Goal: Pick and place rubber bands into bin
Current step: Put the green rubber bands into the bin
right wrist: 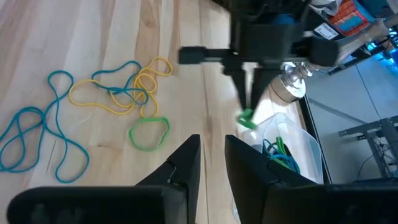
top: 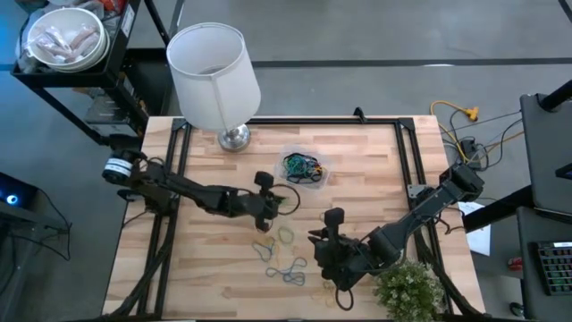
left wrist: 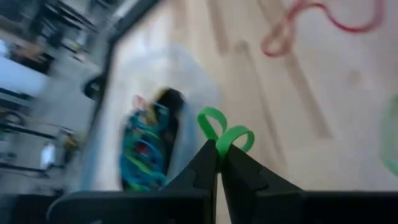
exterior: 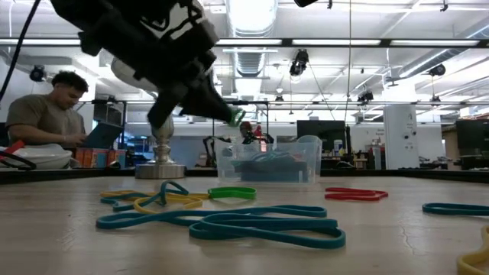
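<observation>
Left hand (left wrist: 217, 163) pinches a light, floppy green rubber band (left wrist: 225, 132) by its fold, beside the clear bin (top: 304, 167); right hand (right wrist: 211, 163) waits part-open, empty.

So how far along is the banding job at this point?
Partly done. The bin already holds a tangle of bands. In hand: the left gripper is shut on a green band beside the bin. Left: loose bands on the table, including blue, yellow, green and red ones. The right gripper hovers empty over the table.
</observation>
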